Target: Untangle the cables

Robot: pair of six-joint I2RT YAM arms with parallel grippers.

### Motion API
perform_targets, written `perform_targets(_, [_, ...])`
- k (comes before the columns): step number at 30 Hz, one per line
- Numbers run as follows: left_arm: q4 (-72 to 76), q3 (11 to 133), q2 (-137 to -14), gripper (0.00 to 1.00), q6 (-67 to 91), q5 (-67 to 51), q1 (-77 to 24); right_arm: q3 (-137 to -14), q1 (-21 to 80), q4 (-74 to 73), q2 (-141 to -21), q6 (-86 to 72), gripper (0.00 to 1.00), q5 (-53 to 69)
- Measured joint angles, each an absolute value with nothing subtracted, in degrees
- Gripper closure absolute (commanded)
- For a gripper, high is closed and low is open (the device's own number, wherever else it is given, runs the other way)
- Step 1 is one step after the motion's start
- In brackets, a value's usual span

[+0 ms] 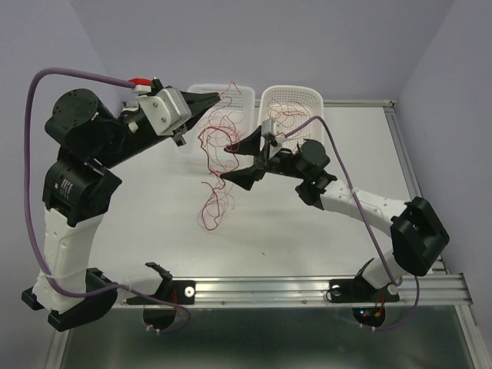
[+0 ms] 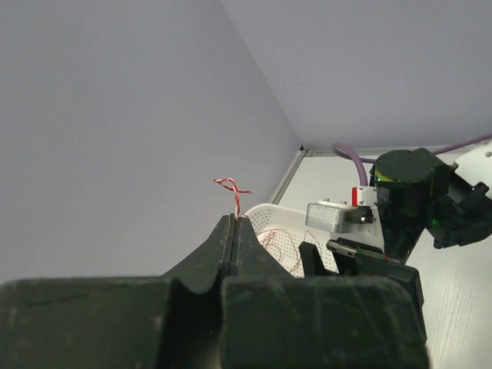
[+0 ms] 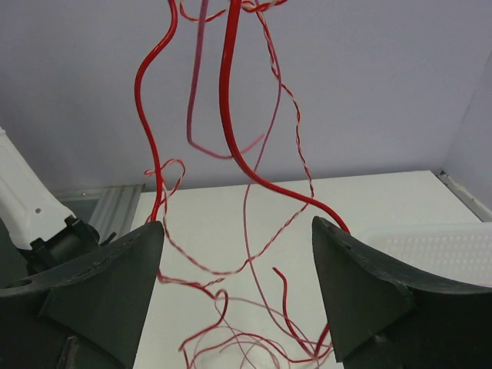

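Note:
A tangle of thin red cables [image 1: 217,157] hangs from my left gripper [image 1: 221,97] down to the table. The left gripper is raised near the back and shut on a twisted red-and-white cable end [image 2: 234,197] that pokes out above its closed fingertips. My right gripper [image 1: 240,160] is open, its jaws spread wide on either side of the hanging strands [image 3: 238,161], which pass between the fingers [image 3: 115,269] without being pinched. More loose red loops [image 3: 254,342] lie on the table below.
Two white perforated baskets stand at the back: one [image 1: 244,92] behind the left gripper, one [image 1: 307,98] to the right holding several red wires [image 1: 288,111]. The right basket also shows in the left wrist view [image 2: 277,231]. The table's metal rail [image 1: 307,288] runs along the near edge.

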State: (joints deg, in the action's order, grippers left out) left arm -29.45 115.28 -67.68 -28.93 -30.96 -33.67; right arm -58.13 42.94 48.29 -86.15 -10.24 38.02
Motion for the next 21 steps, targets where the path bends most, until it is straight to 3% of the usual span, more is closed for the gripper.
perform_targets(4, [-29.43, 115.28, -67.68, 1.00, -28.10, -31.38, -33.67, -59.81, 43.66, 48.47, -88.44, -10.28, 0.45, 38.17])
perform_targets(5, [-29.45, 115.28, -67.66, 1.00, -27.94, -31.44, -33.67, -60.07, 43.72, 48.47, -89.19, -10.28, 0.59, 38.11])
perform_targets(7, [-29.45, 115.37, -67.64, 1.00, -27.59, -31.57, -33.67, -60.07, 43.79, 48.34, -90.00, -9.85, 0.76, 38.17])
perform_targets(8, [-29.41, 115.42, -67.61, 1.00, -27.49, -31.57, -33.67, -60.05, 43.88, 48.36, -90.43, -9.87, 0.91, 38.06])
perform_targets(9, [-29.41, 115.42, -67.48, 1.00, -27.35, -31.55, -33.67, -60.05, 43.88, 48.14, -90.59, -10.17, 0.97, 38.09])
perform_targets(15, [-27.49, 114.72, -64.62, 1.00, -27.09, -29.43, -33.67, -54.81, 43.99, 49.01, -88.66, -10.31, 0.99, 36.05])
perform_targets(21, [-24.49, 114.72, -61.84, 1.00, -27.55, -25.28, -33.67, -41.67, 44.14, 50.00, -83.96, -10.83, 0.99, 31.59])
